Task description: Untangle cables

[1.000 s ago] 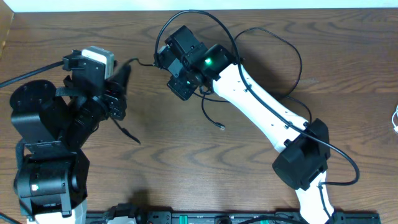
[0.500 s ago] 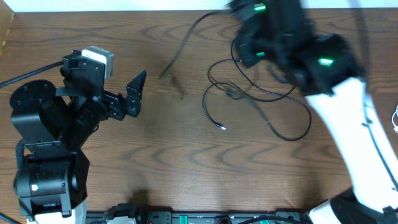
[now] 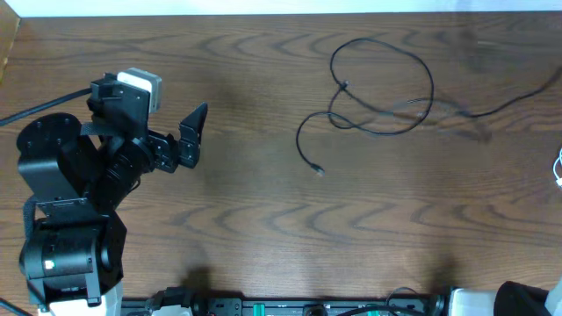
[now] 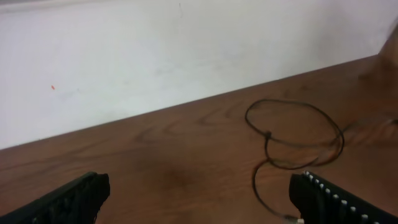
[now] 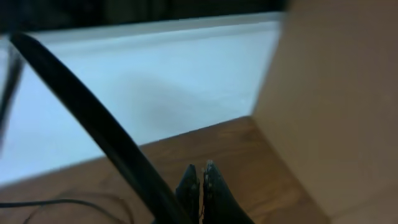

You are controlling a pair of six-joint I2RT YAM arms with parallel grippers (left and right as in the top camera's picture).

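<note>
The black cable [image 3: 382, 88] lies in loops on the far middle of the table. Its small plug end [image 3: 318, 170] points toward me, and the other stretch runs blurred off the right edge. The left wrist view shows the same black cable [image 4: 292, 134] ahead and to the right. My left gripper [image 3: 189, 136] [image 4: 199, 199] stands wide open and empty, well left of the loops. My right gripper [image 5: 202, 173] is out of the overhead view, raised, with its fingers pressed together on a thin dark strand. A bit of white cable [image 3: 559, 171] shows at the right edge.
The left arm's base [image 3: 61, 219] fills the near left corner. A thick black lead [image 5: 106, 137] crosses the right wrist view. A tan board [image 5: 336, 93] and a white wall [image 4: 186, 56] border the table at the far right and back.
The right arm swung away to the right and out of the overhead view, dragging the black cable's loops rightward. My left gripper opened wide and let the cable go.
</note>
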